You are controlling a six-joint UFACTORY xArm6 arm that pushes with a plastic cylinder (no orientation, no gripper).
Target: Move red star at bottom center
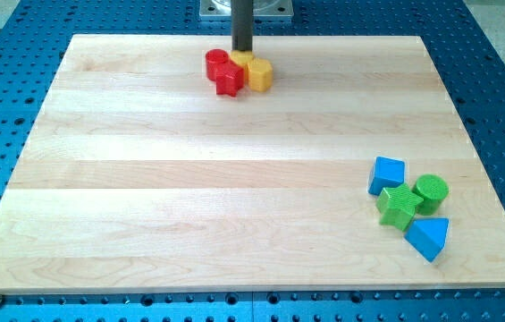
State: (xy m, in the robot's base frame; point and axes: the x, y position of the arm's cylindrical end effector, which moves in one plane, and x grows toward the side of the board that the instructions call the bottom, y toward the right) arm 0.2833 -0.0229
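Observation:
The red star (229, 80) lies near the view's top centre of the wooden board (189, 197). A red round block (216, 62) touches it on its upper left. A yellow block (259, 74) touches it on the right, and another yellow block (240, 59) sits behind. My tip (242, 51) stands just above the cluster, at the back yellow block, a little up and right of the red star.
At the view's lower right lie a blue cube (387, 174), a green star (398, 206), a green cylinder (431, 190) and a blue triangle (428, 237), close together. The blue perforated table (2, 107) surrounds the board.

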